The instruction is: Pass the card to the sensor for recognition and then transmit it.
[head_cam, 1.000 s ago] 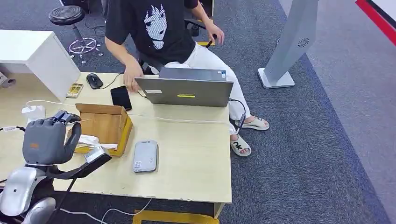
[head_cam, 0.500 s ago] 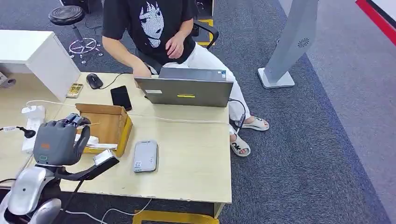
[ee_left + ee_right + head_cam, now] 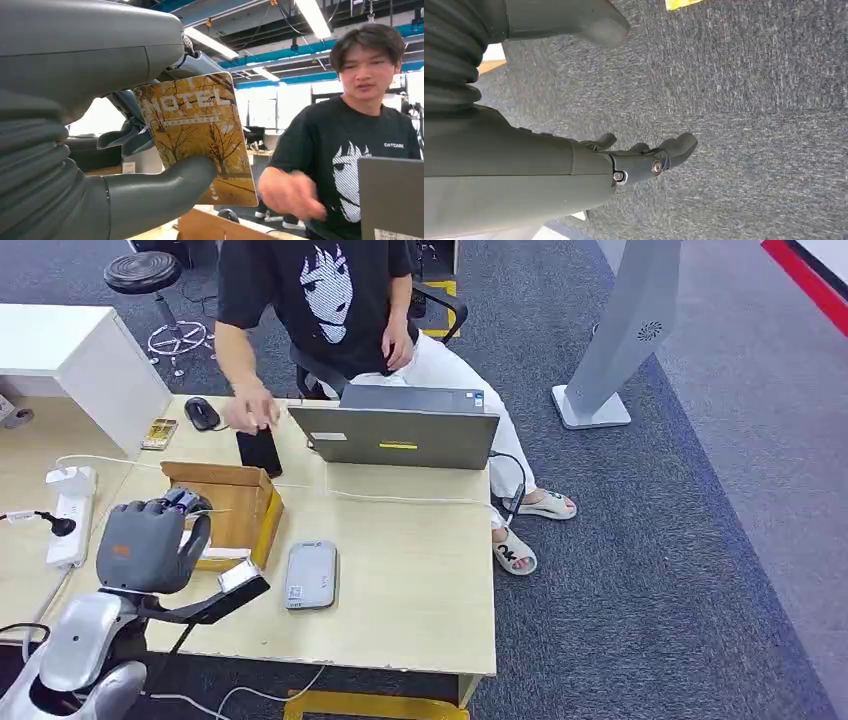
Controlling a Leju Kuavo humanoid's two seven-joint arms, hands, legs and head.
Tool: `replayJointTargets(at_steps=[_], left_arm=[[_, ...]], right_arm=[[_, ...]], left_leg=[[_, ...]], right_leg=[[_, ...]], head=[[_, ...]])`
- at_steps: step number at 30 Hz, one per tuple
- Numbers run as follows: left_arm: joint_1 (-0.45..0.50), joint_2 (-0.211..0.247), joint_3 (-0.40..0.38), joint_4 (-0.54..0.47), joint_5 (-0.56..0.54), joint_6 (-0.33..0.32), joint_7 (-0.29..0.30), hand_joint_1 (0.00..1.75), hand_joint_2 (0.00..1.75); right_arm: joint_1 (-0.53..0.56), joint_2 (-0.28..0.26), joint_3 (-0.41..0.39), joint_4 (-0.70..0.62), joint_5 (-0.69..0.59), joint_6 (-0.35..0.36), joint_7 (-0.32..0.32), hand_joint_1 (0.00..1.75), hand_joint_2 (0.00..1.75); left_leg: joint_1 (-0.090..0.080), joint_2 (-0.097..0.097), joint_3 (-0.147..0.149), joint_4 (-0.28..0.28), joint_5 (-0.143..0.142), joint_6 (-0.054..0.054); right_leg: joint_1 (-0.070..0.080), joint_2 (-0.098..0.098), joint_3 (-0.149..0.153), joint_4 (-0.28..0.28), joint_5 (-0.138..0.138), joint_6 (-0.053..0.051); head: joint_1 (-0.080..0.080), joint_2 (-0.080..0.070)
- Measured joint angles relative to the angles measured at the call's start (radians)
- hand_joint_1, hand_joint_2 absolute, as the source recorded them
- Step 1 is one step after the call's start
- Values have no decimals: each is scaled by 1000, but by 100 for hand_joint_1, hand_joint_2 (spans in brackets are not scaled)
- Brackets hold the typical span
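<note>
Fingers (image 3: 127,137) of the left hand (image 3: 148,540) clench a card (image 3: 197,135): in the left wrist view the thick grey thumb presses its lower face while the darker fingers lie behind its upper edge, so the card stands between them, tilted. Card face: yellow autumn trees with the word "MOTEL" in pale capitals near its top; the smaller print beneath is too fine to read. In the head view the left hand sits at lower left of the frame, raised over the pale wooden worktop (image 3: 410,580), just beside an open cardboard box (image 3: 228,505). A grey flat card reader (image 3: 312,574) lies on the worktop to the right of the box, apart from the hand; its small label cannot be read. Upper centre: a person in a black T-shirt printed with a white face graphic and the word "CATCASE", seated behind a grey laptop (image 3: 400,430) bearing a yellow sticker, one hand near a black phone (image 3: 259,449). Fingers of the right hand (image 3: 624,160) are loosely curved and grasp nothing, hanging over grey carpet (image 3: 749,125).
</note>
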Motion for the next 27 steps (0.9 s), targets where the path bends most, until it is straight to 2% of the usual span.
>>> replayJointTargets(at_steps=[11,27], left_arm=[[-6,-1,-28,20,-10,-24,4,175,175],[-34,-34,-67,96,-17,-32,4,175,175]], right_arm=[[-1,0,0,5,8,0,2,0,175],[-13,0,1,19,11,-3,2,0,175]], left_leg=[[0,0,0,0,0,0],[0,0,0,0,0,0]], right_leg=[[0,0,0,0,0,0],[0,0,0,0,0,-1]], head=[[0,0],[0,0]])
